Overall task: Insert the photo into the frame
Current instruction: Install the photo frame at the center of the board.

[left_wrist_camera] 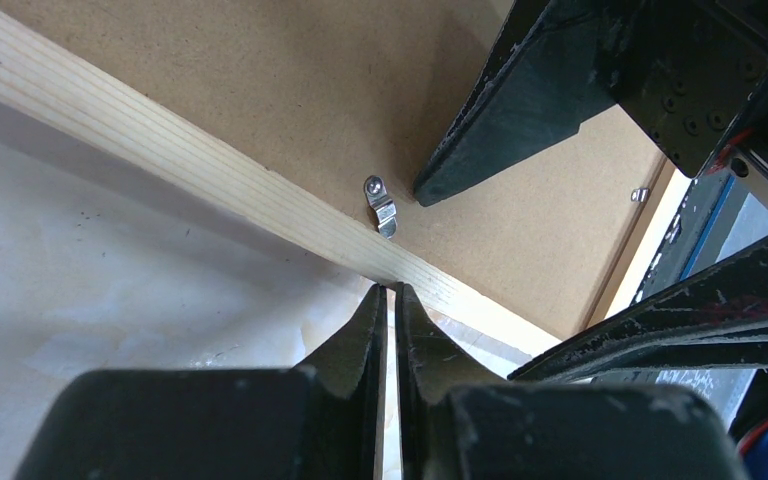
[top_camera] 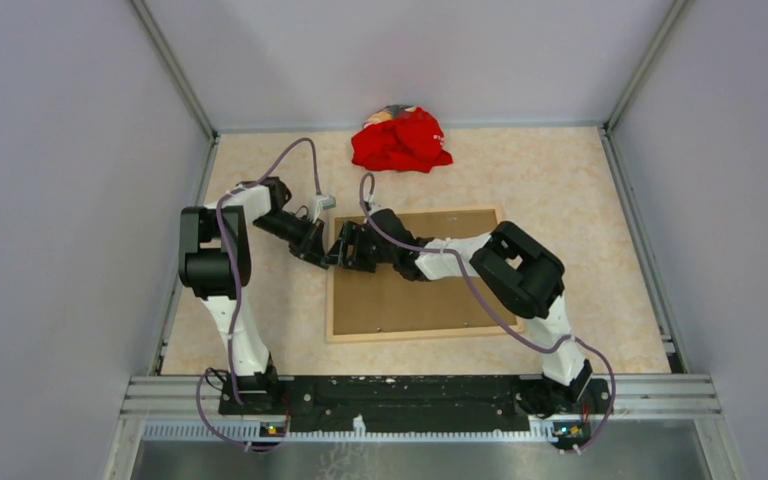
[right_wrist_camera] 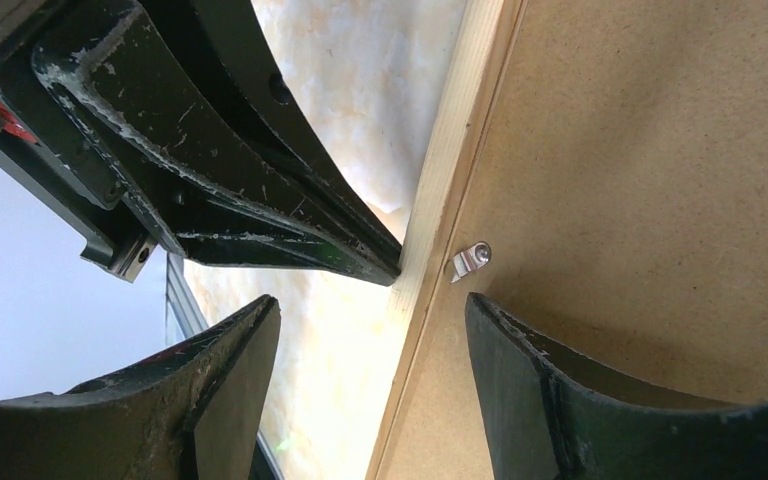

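The light-wood frame [top_camera: 420,333] lies on the table with a brown backing board [top_camera: 415,295] filling it. The photo is out of view. My left gripper [top_camera: 322,256] is shut with nothing between its jaws. Its tips [left_wrist_camera: 391,290] sit at the outer edge of the frame's left rail [left_wrist_camera: 160,140]. My right gripper [right_wrist_camera: 372,300] is open and straddles that same rail [right_wrist_camera: 455,150], one finger over the table and one over the board. A small metal clip [right_wrist_camera: 470,260] on the board lies just past its fingertips, and the same clip [left_wrist_camera: 381,205] shows in the left wrist view.
A crumpled red cloth [top_camera: 400,140] lies at the back of the table, beyond the frame. Both grippers meet tip to tip at the frame's left rail. Grey enclosure walls stand on three sides. The metal mounting rail [top_camera: 420,395] runs along the near edge.
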